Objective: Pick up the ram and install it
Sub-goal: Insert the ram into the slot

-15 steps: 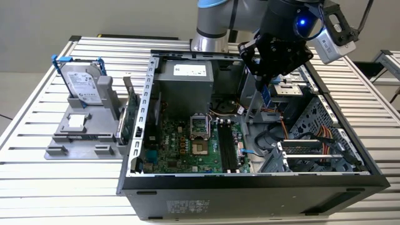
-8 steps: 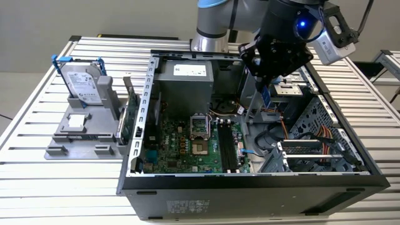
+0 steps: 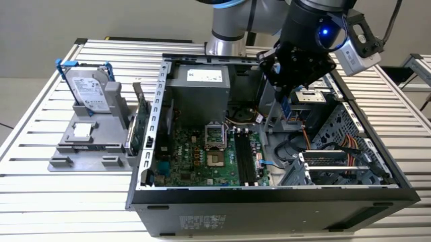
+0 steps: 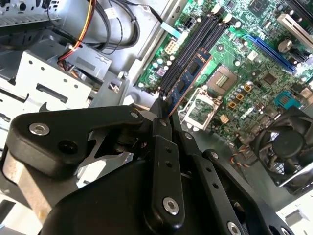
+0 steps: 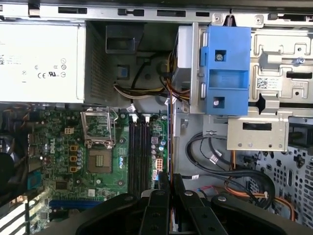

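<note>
My gripper (image 3: 288, 95) hangs over the open computer case (image 3: 161, 101), shut on the ram (image 3: 286, 109), a thin dark stick pointing down into the case. In the second wrist view the ram (image 4: 190, 76) juts out from the shut gripper (image 4: 164, 111) toward the black memory slots (image 4: 198, 41) on the green motherboard. In the first wrist view the ram (image 5: 168, 142) appears edge-on beyond the gripper (image 5: 169, 182), just beside the memory slots (image 5: 139, 147) and still above the board. The memory slots (image 3: 246, 159) lie lower in the case, toward the exterior view's bottom.
A silver hard drive with blue rails (image 3: 91, 91) stands in a grey holder at the exterior view's left. Inside the case are the power supply (image 5: 39, 58), a blue drive bracket (image 5: 227, 73), the processor socket (image 5: 100, 159), a fan (image 4: 288, 147) and cable bundles (image 5: 220, 161).
</note>
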### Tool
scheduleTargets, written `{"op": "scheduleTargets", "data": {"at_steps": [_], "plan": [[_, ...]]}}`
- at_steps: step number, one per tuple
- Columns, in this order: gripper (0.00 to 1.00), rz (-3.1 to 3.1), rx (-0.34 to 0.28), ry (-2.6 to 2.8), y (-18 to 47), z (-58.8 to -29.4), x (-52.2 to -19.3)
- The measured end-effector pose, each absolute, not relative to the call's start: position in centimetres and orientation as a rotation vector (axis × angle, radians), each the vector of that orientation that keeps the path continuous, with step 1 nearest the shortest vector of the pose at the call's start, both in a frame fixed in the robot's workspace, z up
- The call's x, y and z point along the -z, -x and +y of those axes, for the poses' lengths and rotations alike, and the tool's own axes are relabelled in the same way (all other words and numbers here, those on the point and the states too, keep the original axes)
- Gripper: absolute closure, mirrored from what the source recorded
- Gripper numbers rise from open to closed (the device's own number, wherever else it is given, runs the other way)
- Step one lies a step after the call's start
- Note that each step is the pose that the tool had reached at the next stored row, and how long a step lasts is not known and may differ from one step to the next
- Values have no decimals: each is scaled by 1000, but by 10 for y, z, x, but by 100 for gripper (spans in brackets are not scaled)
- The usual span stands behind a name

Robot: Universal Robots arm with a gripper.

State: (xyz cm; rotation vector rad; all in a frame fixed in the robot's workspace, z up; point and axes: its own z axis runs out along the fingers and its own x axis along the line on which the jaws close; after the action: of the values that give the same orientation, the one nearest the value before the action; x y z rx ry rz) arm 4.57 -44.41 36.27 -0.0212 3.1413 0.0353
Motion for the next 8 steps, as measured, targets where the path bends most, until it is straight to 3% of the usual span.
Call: {"op": "scheduleTargets", "data": {"at_steps": [8], "plan": [[100,3142,-36,21,-46,-444,-358]]}}
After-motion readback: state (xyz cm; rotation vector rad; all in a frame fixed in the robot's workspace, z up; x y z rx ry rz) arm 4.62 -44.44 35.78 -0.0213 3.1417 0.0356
